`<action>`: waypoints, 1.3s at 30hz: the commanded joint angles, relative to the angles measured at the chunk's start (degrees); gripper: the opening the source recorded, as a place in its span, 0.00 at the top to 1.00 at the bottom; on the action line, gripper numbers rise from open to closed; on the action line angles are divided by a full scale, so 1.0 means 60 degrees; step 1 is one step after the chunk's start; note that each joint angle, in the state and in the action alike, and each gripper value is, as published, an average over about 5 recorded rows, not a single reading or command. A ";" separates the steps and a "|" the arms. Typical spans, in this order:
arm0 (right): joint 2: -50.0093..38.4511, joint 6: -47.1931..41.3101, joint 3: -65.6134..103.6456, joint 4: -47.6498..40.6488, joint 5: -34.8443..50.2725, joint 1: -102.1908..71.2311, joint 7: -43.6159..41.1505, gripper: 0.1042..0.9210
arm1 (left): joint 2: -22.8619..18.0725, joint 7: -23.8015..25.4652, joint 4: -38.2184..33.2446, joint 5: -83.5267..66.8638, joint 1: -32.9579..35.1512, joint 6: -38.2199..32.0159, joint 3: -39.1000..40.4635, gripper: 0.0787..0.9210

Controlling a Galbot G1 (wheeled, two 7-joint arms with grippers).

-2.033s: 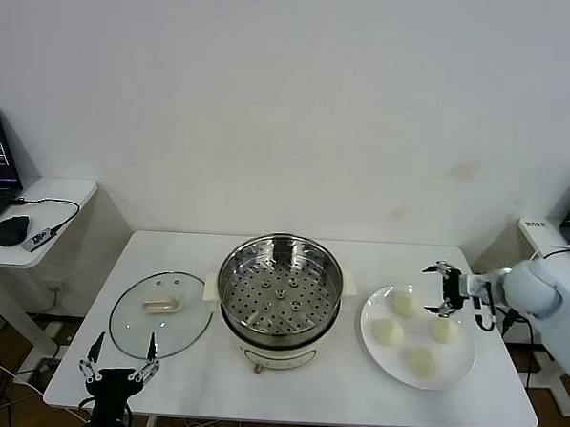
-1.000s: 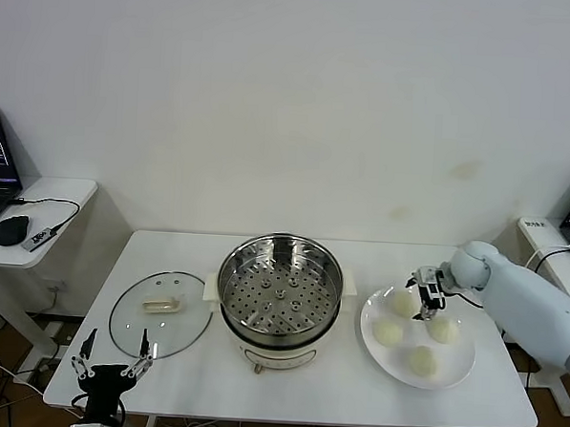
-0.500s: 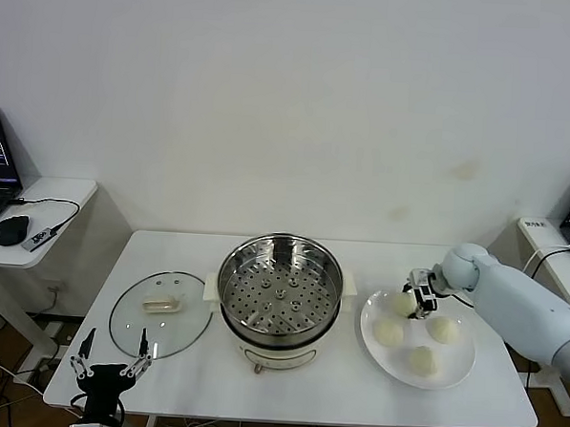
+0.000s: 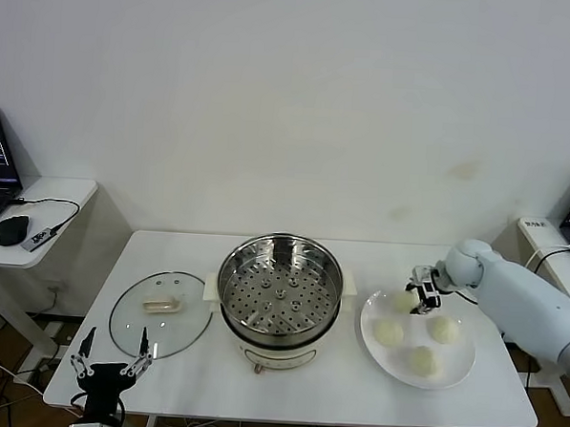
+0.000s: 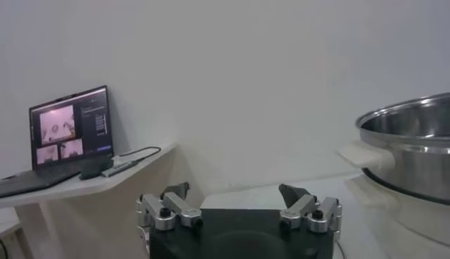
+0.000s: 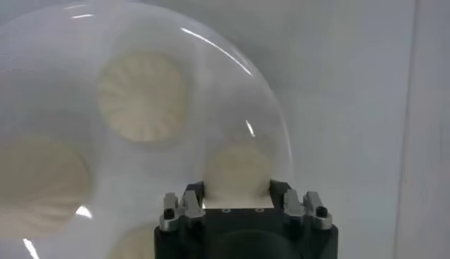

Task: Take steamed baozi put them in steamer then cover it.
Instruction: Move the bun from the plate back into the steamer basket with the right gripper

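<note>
The steel steamer point(image 4: 279, 290) stands mid-table with its perforated tray bare. Its rim also shows in the left wrist view point(image 5: 408, 141). The glass cover point(image 4: 131, 325) lies flat to its left, handle up. On the white plate point(image 4: 459, 361) at the right sit several baozi point(image 4: 388, 332). My right gripper point(image 4: 416, 295) is down at the plate's far left part, shut on one baozi point(image 6: 237, 169) that fills the space between its fingers. Three more baozi point(image 6: 140, 95) lie in front of it. My left gripper point(image 4: 112, 367) hangs open off the table's front left corner, holding nothing point(image 5: 235, 193).
A low side table point(image 4: 37, 210) at the left carries a laptop point(image 5: 70, 134), a mouse point(image 4: 13, 228) and a cable. Another desk edge point(image 4: 542, 232) stands at the far right. Bare tabletop lies in front of the steamer.
My right gripper came in over the plate's far left baozi and its fingers closed on it. The left arm stayed where it was.
</note>
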 commanded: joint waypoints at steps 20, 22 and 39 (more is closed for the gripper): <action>0.1144 0.0184 -0.4350 0.3197 0.4870 0.6645 0.0095 0.39 | 0.0458 0.0531 0.0233 -0.3297 -0.0361 0.0601 0.0057 0.12; 0.1504 0.0419 -0.4468 0.3113 0.4852 0.6565 0.0131 0.39 | 0.0434 0.0633 0.0256 -0.3500 -0.0380 0.0549 0.0032 0.12; 0.5153 0.3801 -0.5229 0.0729 0.1487 0.5216 0.0857 0.39 | 0.0348 0.0720 0.0035 -0.3509 -0.0349 0.0463 -0.0267 0.12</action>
